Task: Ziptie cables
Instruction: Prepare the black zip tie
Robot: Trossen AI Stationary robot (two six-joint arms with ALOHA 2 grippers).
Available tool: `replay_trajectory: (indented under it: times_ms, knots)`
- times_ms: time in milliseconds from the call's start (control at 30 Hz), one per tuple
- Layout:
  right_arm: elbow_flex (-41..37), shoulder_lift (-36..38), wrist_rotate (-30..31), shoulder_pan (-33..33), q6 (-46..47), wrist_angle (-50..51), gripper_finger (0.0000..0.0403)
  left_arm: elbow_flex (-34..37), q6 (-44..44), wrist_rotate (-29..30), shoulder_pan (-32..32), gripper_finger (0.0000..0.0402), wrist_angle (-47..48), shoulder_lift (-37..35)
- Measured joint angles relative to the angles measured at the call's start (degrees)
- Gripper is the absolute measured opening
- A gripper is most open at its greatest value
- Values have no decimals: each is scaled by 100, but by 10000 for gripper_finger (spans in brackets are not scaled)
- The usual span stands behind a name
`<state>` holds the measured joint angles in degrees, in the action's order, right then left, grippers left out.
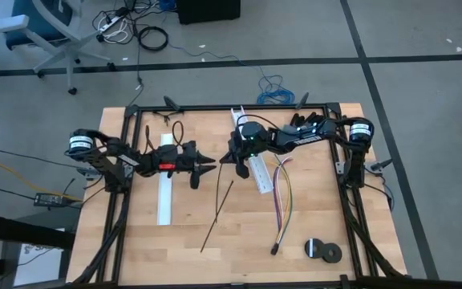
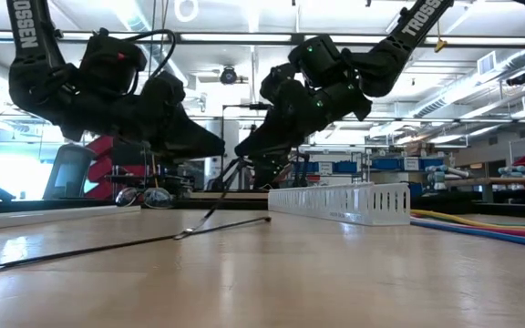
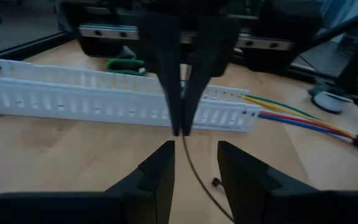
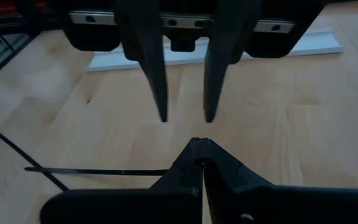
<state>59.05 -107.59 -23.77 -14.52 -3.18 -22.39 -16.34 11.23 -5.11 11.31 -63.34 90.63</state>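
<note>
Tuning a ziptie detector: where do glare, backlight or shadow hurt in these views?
Low view: ceiling lights behind leave the left pincer and right pincer as silhouettes, and the table glares. High view: even light; zipties stand out on the wood. Right wrist view: the held ziptie has a sheen along part of its length.

A robotics lab is showing here: storage bins [image 2: 354,167] are lining shelves behind, an office chair [image 1: 34,32] (pale-framed) is sitting nearby.
</note>
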Motion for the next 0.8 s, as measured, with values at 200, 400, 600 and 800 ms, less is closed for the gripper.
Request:
replay_trajectory:
  times_ms: [200, 400, 600, 800]
  knots:
    - [0, 0, 20, 1, 17, 25, 0, 0, 19, 230, 0, 131, -9, 0]
    - [0, 0, 1035, -19, 446, 73, 0, 0, 216, 291, -4, 131, -1, 2]
    - [0, 0, 1115, -30, 452, 350, 41, 0, 290, 292, -4, 131, -1, 2]
    - [0, 1, 1109, -51, 776, 275, 124, 0, 296, 293, -7, 131, 1, 2]
